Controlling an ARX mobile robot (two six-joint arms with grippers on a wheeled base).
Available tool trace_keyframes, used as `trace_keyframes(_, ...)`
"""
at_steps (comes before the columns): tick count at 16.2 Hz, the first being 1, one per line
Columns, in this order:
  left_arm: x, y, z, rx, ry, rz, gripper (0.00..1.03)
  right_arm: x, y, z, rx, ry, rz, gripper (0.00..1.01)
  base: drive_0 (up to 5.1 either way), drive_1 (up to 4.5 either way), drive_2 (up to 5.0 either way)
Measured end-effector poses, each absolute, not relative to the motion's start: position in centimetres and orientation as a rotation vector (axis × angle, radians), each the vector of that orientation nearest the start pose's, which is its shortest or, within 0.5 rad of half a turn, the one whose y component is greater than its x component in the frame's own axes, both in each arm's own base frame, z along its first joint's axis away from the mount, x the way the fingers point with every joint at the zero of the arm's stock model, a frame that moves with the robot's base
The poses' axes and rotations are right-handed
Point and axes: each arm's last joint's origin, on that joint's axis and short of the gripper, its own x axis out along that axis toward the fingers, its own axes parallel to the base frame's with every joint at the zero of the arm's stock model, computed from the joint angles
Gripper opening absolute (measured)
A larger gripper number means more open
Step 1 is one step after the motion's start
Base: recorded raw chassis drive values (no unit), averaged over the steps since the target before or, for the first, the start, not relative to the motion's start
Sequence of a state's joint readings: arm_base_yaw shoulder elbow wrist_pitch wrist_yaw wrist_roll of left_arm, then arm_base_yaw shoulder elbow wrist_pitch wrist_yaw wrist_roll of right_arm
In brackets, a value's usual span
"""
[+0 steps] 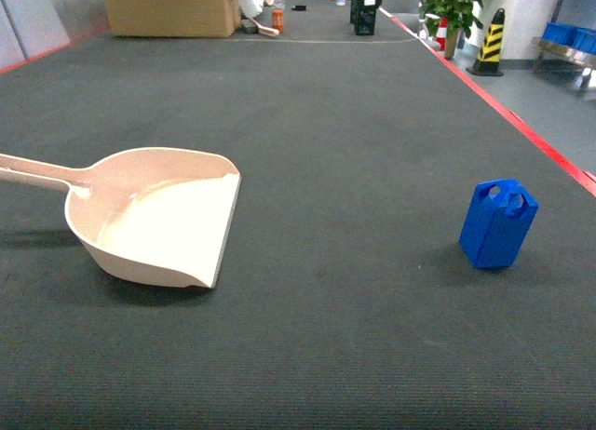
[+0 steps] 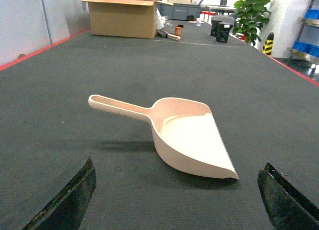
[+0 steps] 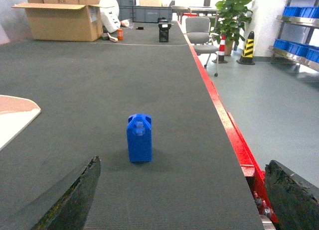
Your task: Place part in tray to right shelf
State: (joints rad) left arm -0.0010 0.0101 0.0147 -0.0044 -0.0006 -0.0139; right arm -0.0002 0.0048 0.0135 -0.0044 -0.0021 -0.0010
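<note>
You see the part (image 3: 139,138) standing ahead of your wide-open right gripper (image 3: 182,200) with nothing between, the empty tray (image 2: 187,140) ahead of your wide-open left gripper (image 2: 177,200), and only wrist views show any fingers (image 2: 65,200).

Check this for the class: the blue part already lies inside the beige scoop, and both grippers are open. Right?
Not quite. The head view shows the blue part standing on the dark mat, well apart from the empty beige scoop. Both grippers are indeed open.
</note>
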Motion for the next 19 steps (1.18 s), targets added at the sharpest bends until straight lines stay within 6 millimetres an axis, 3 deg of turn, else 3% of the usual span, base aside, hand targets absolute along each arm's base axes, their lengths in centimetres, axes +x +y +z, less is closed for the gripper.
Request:
trace_keyframes(10,9.7,0.0,16.7,-0.015,0.002,0.0,0.98,9.7,0.0,16.7,-0.001,-0.004,0.002,0.98,0.0,0.0,0.0)
trace_keyframes(12,10.4,0.2,16.7,-0.221,0.192,0.018,0.98,9.7,0.0,16.7,-0.001,-0.005,0.002,0.98,0.0,0.0,0.0)
trace_keyframes(15,11.1,0.1,17.5,-0.337,0.17,0.016,0.98,9.7,0.0,16.7,-0.001,-0.004,0.002,0.98,0.0,0.0,0.0)
trace_keyframes(16,11.5,0.0,18.0,-0.384,0.163,0.006,0.98,9.7,0.0,16.7,-0.001,-0.004,0.002,0.98,0.0,0.0,0.0)
trace_keyframes(17,13.4,-0.4,18.9,-0.521,0.159,-0.015,0.98,9.7,0.0,16.7,-0.001,-0.004,0.002,0.98,0.0,0.0,0.0)
trace_keyframes(19,17.0,-1.0,18.9,-0.685,0.177,0.012,0.98,9.7,0.0,16.7,-0.001,-0.004,0.002,0.98,0.0,0.0,0.0)
